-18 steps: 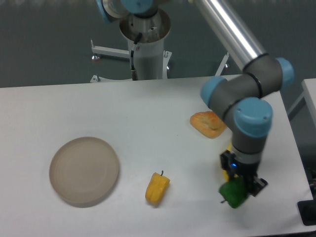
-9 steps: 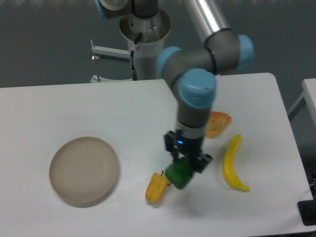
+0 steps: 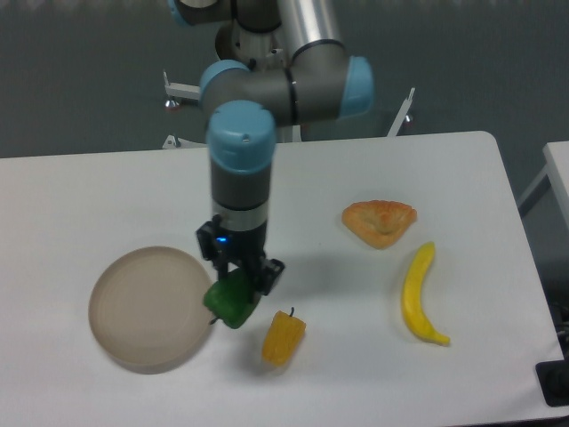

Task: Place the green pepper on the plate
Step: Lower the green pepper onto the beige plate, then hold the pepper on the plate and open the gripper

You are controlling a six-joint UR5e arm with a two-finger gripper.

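My gripper (image 3: 235, 289) is shut on the green pepper (image 3: 230, 302), a small glossy dark-green lump, and holds it above the table. The pepper hangs just at the right rim of the plate (image 3: 142, 307), a round beige-grey disc at the table's front left. The plate has nothing on it. The fingertips are mostly hidden by the pepper.
A yellow pepper (image 3: 283, 337) lies just right of and below the green one. A yellow banana (image 3: 419, 292) lies at the right. An orange pastry-like piece (image 3: 380, 221) lies right of centre. The arm's base stands at the back.
The arm has carried the green pepper leftward across the table, from the front right, past the yellow pepper, to the plate's right rim.
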